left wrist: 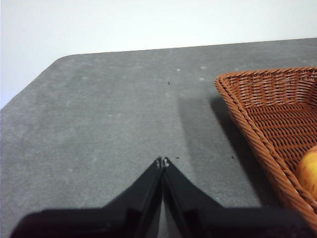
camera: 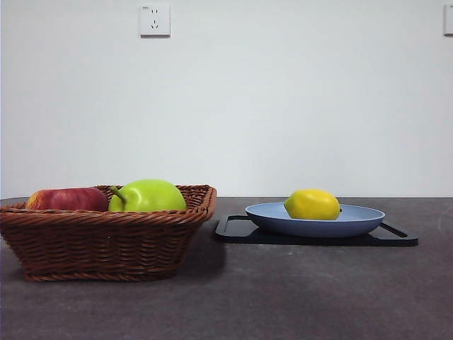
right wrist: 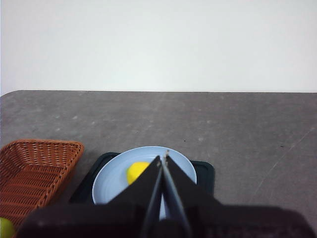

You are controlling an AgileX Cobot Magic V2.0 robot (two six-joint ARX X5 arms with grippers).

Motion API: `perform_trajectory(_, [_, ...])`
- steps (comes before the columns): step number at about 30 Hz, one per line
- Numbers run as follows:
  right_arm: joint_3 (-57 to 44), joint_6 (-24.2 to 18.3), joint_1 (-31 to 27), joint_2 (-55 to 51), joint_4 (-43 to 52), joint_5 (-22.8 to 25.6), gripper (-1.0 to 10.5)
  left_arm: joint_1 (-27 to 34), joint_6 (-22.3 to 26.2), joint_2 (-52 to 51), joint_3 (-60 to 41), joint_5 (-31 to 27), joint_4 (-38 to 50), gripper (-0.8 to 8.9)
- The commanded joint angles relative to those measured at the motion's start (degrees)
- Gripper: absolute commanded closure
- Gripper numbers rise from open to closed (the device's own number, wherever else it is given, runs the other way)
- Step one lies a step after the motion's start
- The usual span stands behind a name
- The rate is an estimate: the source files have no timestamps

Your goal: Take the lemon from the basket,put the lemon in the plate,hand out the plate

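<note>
Lemon (camera: 312, 204) sits in plate (camera: 315, 219); both hands clenched, empty. We'd open right hand (right wrist: 163, 159), pinch the plate rim, lift level off the tray (camera: 241, 230).

Both grippers — left gripper (left wrist: 163, 161), right gripper (right wrist: 163, 157) — have tapering matte-black jaws.

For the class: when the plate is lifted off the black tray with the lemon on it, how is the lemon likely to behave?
The lemon is rounded and oval, lying loose on the shallow plate, so it may well roll if the plate tilts. The low raised rim would probably check only a slow roll. Its skin looks smooth, so it might slide too.
</note>
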Motion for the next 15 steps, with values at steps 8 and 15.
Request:
perform_trajectory(8, [0.39,0.52,0.2,0.07,0.74,0.28,9.4,0.2,-0.33,-0.22,-0.61,0.26,0.44,8.05])
perform_trajectory(15, [0.31,-0.33,-0.81,-2.12,0.74,0.26,9.4,0.2,-0.33,-0.22,-0.61,0.26,0.48,8.05])
